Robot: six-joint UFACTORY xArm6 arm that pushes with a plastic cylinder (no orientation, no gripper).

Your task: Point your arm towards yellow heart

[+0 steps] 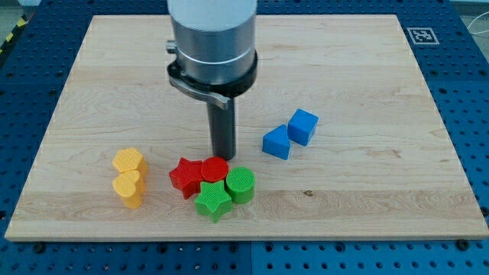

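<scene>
A robot arm's dark rod stands upright over a pale wooden board (pixel 344 69), my tip (pixel 223 155) resting just above a tight cluster of four blocks near the view's bottom centre. The arm carries no pincer, so there is nothing to release or clench; it ends only in the straight rod. Directly below the tip sits a red cylinder (pixel 215 169), touching a red star (pixel 186 176) on its left. A green cylinder (pixel 241 184) and a green star (pixel 212 201) press against them from below. The yellow heart (pixel 129 188) lies well to the view's left of the tip, near the board's lower left, touching a second yellow block (pixel 128 161) just above it, whose shape is hard to make out. Two blue blocks sit together to the view's right of the rod: a blue cube (pixel 303 126) and, touching it at lower left, a blue wedge-like block (pixel 276 142). A blue perforated table (pixel 466 114) surrounds the board.
</scene>
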